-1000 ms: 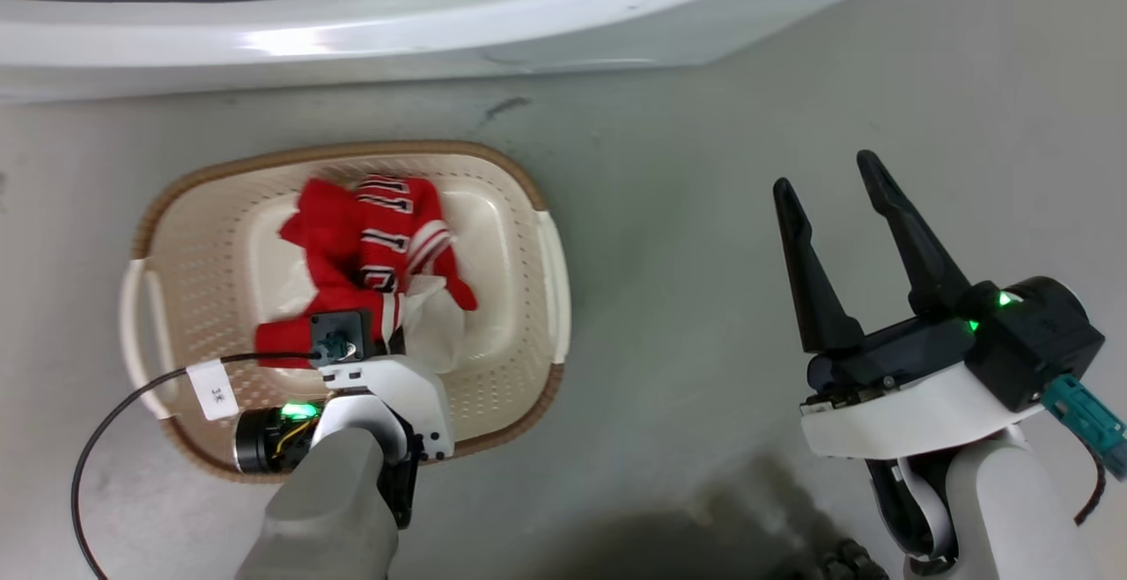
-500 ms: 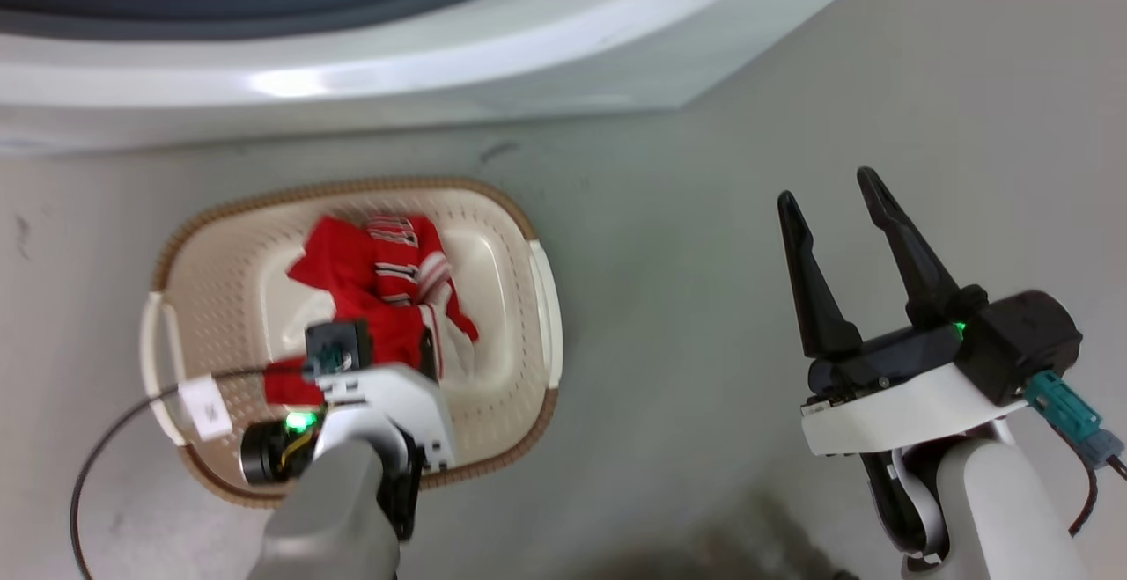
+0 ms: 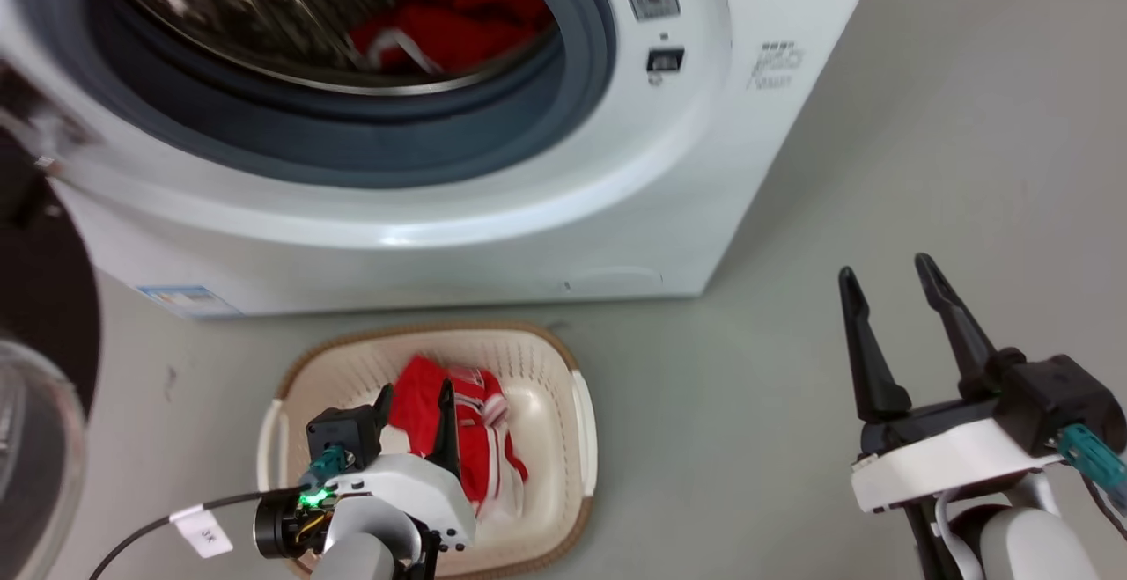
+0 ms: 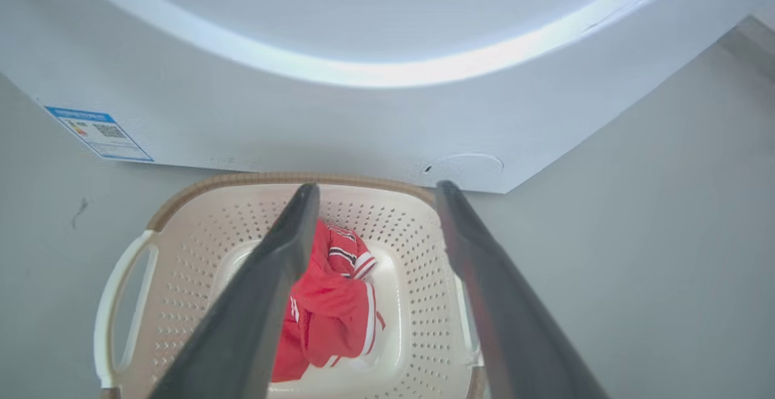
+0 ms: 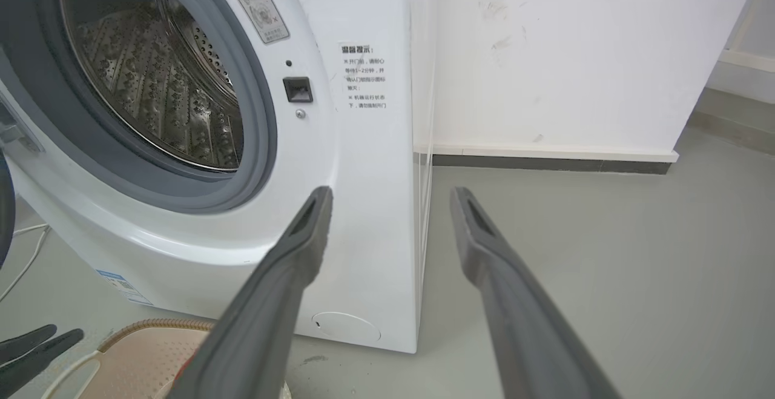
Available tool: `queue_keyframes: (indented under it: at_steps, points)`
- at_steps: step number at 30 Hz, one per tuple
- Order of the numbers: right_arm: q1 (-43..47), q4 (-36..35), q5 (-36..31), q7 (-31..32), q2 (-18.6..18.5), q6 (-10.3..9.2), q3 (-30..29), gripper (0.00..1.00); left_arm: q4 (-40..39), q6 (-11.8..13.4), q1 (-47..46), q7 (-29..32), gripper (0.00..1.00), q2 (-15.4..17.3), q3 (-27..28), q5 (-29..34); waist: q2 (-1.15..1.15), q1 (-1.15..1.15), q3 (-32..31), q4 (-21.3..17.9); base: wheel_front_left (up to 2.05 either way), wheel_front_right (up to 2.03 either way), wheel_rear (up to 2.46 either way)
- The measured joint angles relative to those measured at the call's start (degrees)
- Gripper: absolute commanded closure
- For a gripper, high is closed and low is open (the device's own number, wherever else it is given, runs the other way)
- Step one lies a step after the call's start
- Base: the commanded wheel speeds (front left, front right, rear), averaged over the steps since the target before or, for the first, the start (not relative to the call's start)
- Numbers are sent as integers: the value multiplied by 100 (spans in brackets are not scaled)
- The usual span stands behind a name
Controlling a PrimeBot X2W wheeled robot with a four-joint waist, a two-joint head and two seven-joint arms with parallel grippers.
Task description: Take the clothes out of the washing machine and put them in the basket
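Two bunches of the red clothes show in the head view: one lies crumpled in the basket, white stripes turned up, and the other sits blurred in the right part of the steel drum of the washing machine. That machine's porthole stands uncovered, ringed by its grey seal, and the black-framed glass door hangs swung out at the view's left edge. The basket rests on the grey floor just in front of the machine's lower front panel, near a blue-edged sticker. The left claw hangs over the near end of the basket with its two dark fingers parted and nothing between them. In the left wrist view the garment lies on the basket's bottom below the gap, part of it hidden behind one finger; whether a fingertip touches the cloth I cannot tell. The right claw is off to the right over bare floor, well apart from the basket, released too, its fingers spread and empty. The right wrist view looks between those fingers at the machine's front right corner, with the perforated drum wall to the left, a white wall behind, and the brown rim of the basket at the lower left.
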Motion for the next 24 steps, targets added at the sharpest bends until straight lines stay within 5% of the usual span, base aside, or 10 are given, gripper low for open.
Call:
queue_keyframes:
  at_steps: [13, 24]
  points:
    - [333, -446, -52, 252, 1, 0, -394, 0, -2290, 140, 619, 0, 0, -1, 125, 624, 0, -1, -812, 423, 0, 0, 0]
    - [178, -861, -87, 303, 1, 0, -599, 0, -2187, 0, -618, 0, 0, -1, 140, 776, 0, 0, -363, 537, 0, 0, 0]
